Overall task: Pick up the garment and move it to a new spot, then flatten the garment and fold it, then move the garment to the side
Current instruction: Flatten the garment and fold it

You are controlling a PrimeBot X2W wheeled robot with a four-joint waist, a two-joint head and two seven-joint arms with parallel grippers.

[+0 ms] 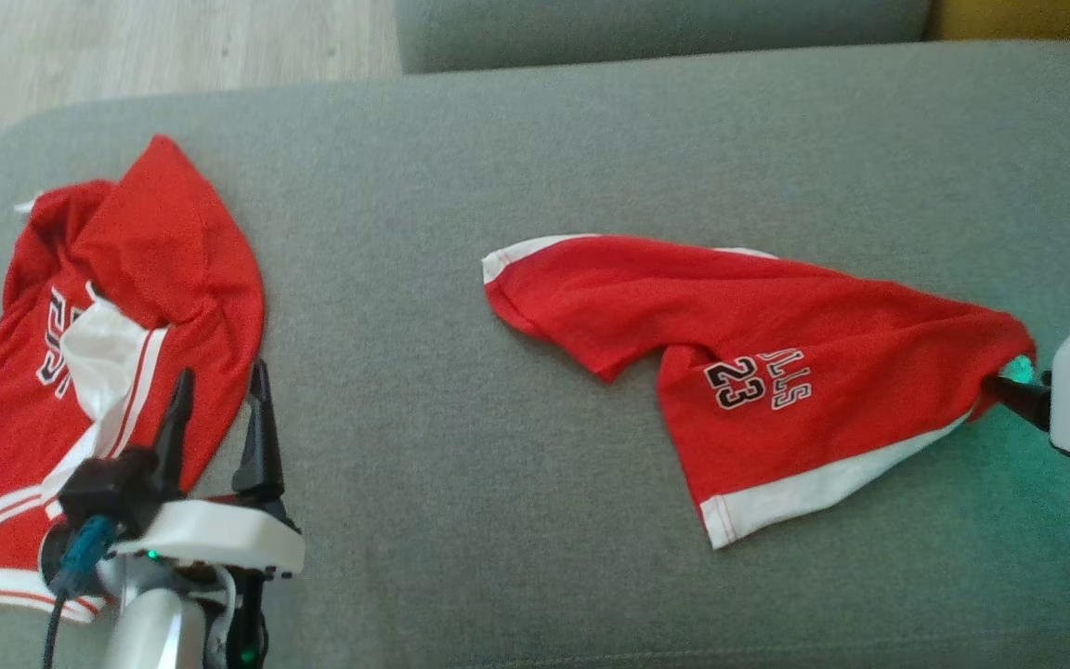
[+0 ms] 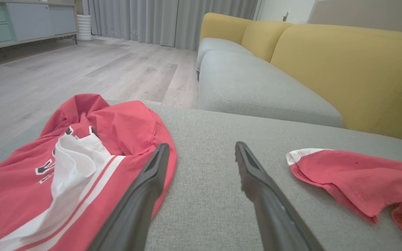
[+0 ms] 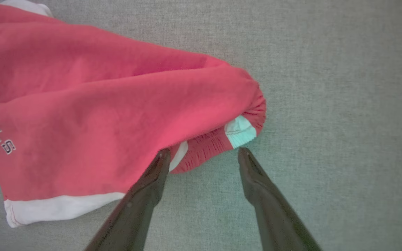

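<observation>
Gray cushion (image 1: 516,167) takes up most of the head view, everything sits on it. Left wrist view: another gray seat with yellow backs (image 2: 344,62) upper right, pale wood floor (image 2: 65,76) upper left, gray curtains (image 2: 173,21) along the top.

Second red garment (image 1: 145,242), white trim and black lettering, crumpled at left edge of head view.

Task garment (image 1: 776,325): red, white hem bands, "23" print. Lies centre-right of head view, stretched out flat-ish toward the right edge, white-trimmed corner pointing left, right end bunched to a narrow tip.

Right tool (image 3: 203,152): fingers spread wide, nothing clamped. Right wrist view shows the bunched waistband end with its white tag just above the gap between the fingertips; the frame-left fingertip meets the cloth edge, the other is on bare cushion. Greenish glow on the cushion there.

Left tool (image 1: 222,372): lower left of head view, fingers apart, empty, over the second garment's right edge, well apart from the task garment.
</observation>
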